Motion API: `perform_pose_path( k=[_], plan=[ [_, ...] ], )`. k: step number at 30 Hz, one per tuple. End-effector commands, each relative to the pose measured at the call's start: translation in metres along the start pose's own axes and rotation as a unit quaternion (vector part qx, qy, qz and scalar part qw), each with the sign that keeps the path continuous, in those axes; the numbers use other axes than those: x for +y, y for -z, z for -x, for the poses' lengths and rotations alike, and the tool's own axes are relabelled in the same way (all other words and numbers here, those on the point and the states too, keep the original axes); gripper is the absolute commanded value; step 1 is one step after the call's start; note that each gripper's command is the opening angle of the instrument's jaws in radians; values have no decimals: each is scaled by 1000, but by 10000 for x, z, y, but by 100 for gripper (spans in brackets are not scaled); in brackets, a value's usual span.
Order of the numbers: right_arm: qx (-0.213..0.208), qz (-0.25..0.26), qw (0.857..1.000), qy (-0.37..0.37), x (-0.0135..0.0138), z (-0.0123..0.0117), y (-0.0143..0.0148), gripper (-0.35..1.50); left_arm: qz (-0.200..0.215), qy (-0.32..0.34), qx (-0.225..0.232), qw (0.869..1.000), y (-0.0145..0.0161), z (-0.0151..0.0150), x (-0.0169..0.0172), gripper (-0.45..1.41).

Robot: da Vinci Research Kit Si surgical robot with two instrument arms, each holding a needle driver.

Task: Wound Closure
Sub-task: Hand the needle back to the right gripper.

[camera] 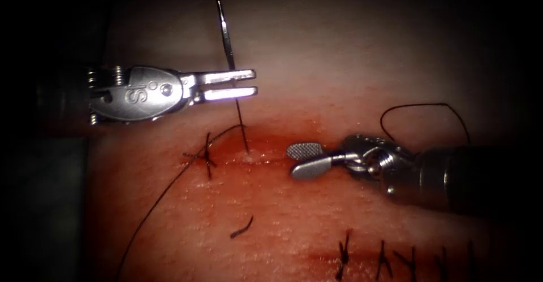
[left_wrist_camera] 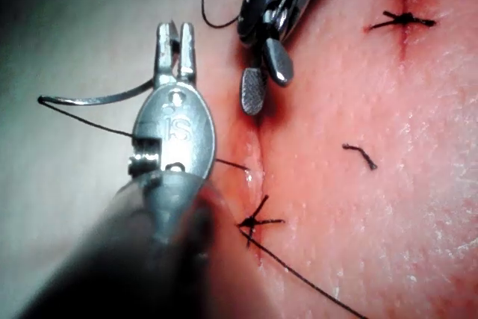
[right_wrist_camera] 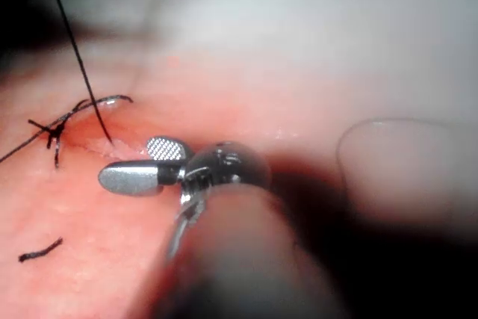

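Note:
My left tool (camera: pixel 254 83) is shut on the curved needle (camera: pixel 225 33) near one end, above the tissue (camera: pixel 339 214). The needle stands free of the tissue and rises above the jaws. In the left wrist view the thread (left_wrist_camera: pixel 89 119) leaves the needle's (left_wrist_camera: pixel 97 98) free end, passes behind the left tool (left_wrist_camera: pixel 175 29) and enters the cut. That thread (camera: pixel 242 125) meets the cut (camera: pixel 266 153) just right of a knotted stitch (camera: pixel 206 157). My right tool (camera: pixel 302 159) lies at the cut's right part, open and holding nothing, also seen close up (right_wrist_camera: pixel 131 162).
A long thread tail (camera: pixel 150 214) runs from the knotted stitch toward the lower left. A short cut piece of thread (camera: pixel 242 227) lies below the cut. A second row of stitches (camera: pixel 384 259) sits at the lower right. A thread loop (camera: pixel 424 105) arcs above the right tool's shaft.

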Motion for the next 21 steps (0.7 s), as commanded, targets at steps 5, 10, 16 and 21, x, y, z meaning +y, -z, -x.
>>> perform_pose_path(
  k=[5,10,16,21],
  plan=[
    [5,-27,997,-68,-7,-16,-8,130,29,-31,-16,999,-16,30,48,-45],
    [9,-42,994,-104,-15,-26,-10,133,42,-51,-21,998,-24,52,81,-45],
    [14,-58,991,-119,-18,-23,-22,123,41,-60,-25,997,-30,67,98,-45],
    [22,-53,991,-118,-20,-20,-38,126,39,-78,-26,996,-36,66,105,-45]
  ],
)
